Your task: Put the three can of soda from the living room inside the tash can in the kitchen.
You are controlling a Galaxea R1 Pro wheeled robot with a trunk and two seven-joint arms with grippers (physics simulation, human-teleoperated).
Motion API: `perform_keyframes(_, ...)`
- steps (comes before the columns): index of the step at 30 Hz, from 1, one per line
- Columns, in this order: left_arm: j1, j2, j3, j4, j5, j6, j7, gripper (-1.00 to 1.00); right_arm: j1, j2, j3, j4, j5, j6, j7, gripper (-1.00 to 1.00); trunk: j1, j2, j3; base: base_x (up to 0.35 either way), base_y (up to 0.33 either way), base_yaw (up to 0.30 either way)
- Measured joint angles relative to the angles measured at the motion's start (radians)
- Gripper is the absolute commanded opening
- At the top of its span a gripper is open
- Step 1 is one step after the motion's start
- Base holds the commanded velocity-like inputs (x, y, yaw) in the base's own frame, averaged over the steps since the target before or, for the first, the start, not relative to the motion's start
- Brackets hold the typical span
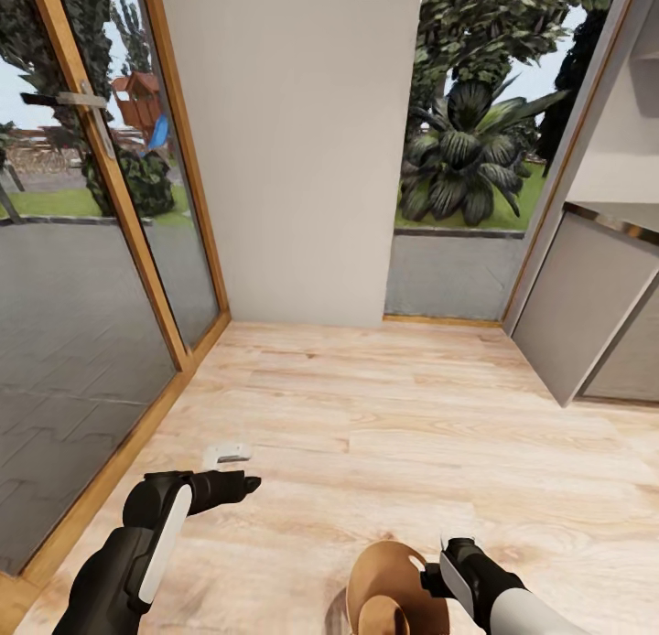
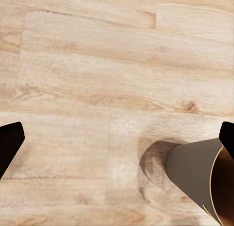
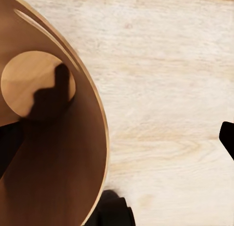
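Observation:
The tash can (image 1: 389, 569) stands on the pale wood floor at the bottom of the head view, its orange-brown inside facing up. My right gripper (image 1: 430, 580) hangs open at its rim. In the right wrist view (image 3: 117, 140) one dark finger (image 3: 9, 144) sits over the bin's inner wall (image 3: 63, 157) and the other lies outside it. The round bottom carries only a shadow. My left gripper (image 1: 245, 482) is open over bare floor to the bin's left, and the left wrist view (image 2: 117, 143) catches the bin's grey outside (image 2: 192, 174). The three can of soda are out of view.
A wood-framed glass door (image 1: 101, 251) runs along the left. A white wall (image 1: 293, 159) stands ahead and a grey cabinet (image 1: 586, 315) at the right. Open plank floor (image 1: 412, 415) lies between them.

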Motion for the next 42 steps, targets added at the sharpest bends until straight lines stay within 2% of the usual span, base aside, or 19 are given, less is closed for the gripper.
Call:
perform_keyframes(28,0.000,0.001,-0.001,0.000,0.001,-0.005,-0.003,1.00,0.000,0.005,0.015,0.000,0.001,-0.001,0.000,1.00,0.107,-0.196,-0.088,0.000,0.000,0.000)
perform_keyframes(42,0.000,0.001,-0.001,-0.001,0.001,-0.005,-0.004,1.00,0.000,0.005,0.015,0.000,0.001,-0.001,0.000,1.00,0.107,-0.196,-0.088,0.000,0.000,0.000)
